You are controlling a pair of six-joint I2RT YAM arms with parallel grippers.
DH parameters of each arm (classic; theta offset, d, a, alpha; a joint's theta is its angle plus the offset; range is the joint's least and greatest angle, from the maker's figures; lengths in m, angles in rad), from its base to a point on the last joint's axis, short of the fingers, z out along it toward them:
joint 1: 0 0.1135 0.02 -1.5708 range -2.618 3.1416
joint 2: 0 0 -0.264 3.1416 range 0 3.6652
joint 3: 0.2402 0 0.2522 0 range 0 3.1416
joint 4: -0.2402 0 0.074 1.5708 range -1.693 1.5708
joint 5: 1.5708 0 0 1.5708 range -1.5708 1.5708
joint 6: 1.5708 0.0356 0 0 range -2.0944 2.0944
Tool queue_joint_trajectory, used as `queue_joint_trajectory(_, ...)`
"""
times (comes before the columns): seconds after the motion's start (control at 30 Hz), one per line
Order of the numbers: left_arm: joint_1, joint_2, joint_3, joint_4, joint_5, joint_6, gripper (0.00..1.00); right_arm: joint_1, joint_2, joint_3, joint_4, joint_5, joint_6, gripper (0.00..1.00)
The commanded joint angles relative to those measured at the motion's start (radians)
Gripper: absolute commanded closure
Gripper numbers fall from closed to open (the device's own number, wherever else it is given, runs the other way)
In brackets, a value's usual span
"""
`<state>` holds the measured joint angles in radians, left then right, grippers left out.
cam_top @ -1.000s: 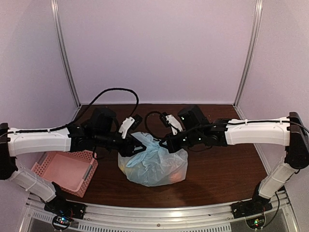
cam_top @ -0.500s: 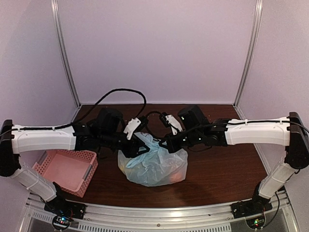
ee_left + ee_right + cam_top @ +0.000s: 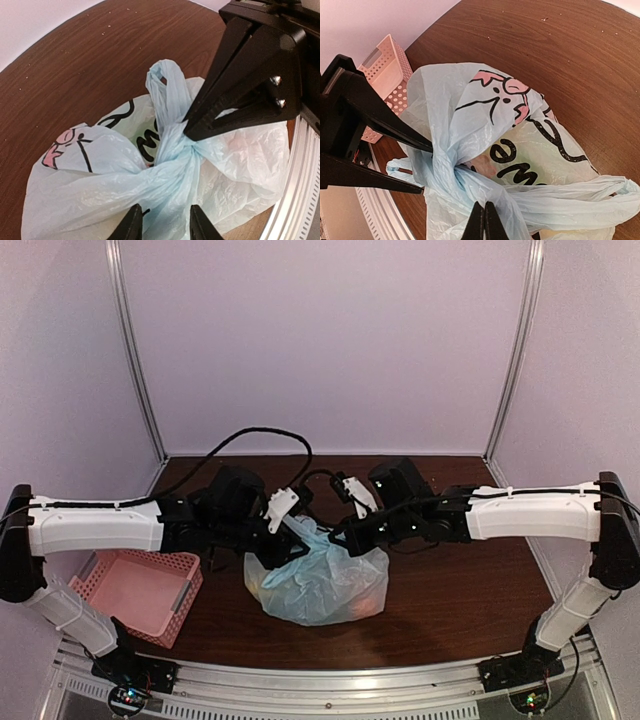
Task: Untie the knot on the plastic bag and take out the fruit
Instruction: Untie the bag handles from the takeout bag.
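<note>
Pale blue plastic bag (image 3: 318,585) sits bulging, knot (image 3: 186,144) tied on top.

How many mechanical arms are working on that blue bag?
2. The left arm reaches from the left beside the pink basket, the right arm from the right; both meet at the knot of the plastic bag.

High rear camera overlooks everything; wrist cameras, close in, apparently share the knot (image 3: 176,150).

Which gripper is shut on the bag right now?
The right gripper, clamped shut on the plastic bag at the knot; the left gripper stands open.
</note>
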<state>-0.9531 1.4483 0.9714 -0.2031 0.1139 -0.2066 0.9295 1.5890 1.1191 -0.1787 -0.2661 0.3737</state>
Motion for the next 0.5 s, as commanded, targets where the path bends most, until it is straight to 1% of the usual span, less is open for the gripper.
queue_joint_trajectory(0.0, -0.014, 0.021, 0.021, -0.005, -0.03, 0.009, 0.66, -0.007, -0.021, -0.013, 0.028, -0.006, 0.009, 1.0)
queue_joint_trajectory(0.07, -0.016, 0.024, 0.02, -0.008, -0.032, 0.007, 0.67, -0.007, -0.021, -0.013, 0.027, -0.006, 0.01, 1.0)
queue_joint_trajectory(0.2, -0.018, 0.025, 0.018, -0.009, -0.037, 0.002, 0.8, -0.007, -0.021, -0.014, 0.028, -0.006, 0.01, 1.0)
queue_joint_trajectory(0.3, -0.018, 0.023, 0.022, -0.007, -0.038, -0.003, 0.83, -0.007, -0.022, -0.016, 0.028, -0.005, 0.01, 1.0)
queue_joint_trajectory(0.47, -0.017, 0.016, 0.03, -0.007, -0.034, -0.012, 0.92, -0.006, -0.022, -0.019, 0.027, -0.003, 0.01, 1.0)
